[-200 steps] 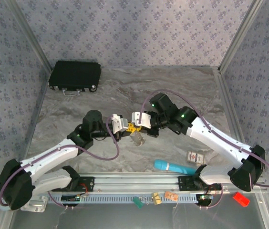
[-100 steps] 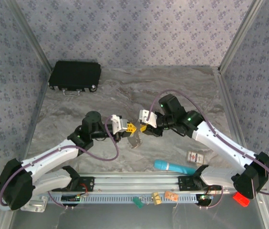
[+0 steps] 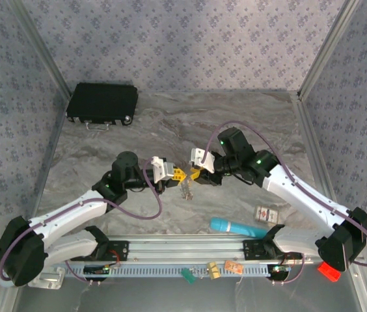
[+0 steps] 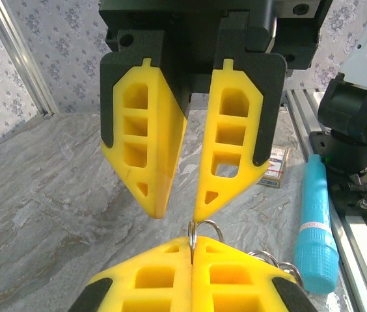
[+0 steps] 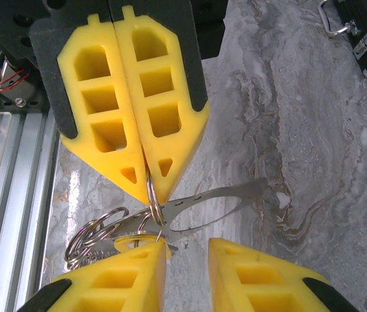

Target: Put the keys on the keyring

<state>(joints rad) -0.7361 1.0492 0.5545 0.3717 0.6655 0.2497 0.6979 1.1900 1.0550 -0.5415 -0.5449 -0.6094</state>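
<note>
On the near rail lie a green piece and an orange piece. Just beyond them, on the table, are a turquoise cylinder and a small card box. At mid-table the left gripper has its fingers pressed together on the keyring, which stands edge-on and upright between the tips. The right gripper faces it tip to tip, fingers spread. From the top view the keys are a small silvery bunch just nearward of the meeting tips. The right wrist view resolves a flat blade lying sideways, its tip pointing right over the marble, with more rings bunched at its left end. Far left sits a black case, shut, its contents hidden.
</note>
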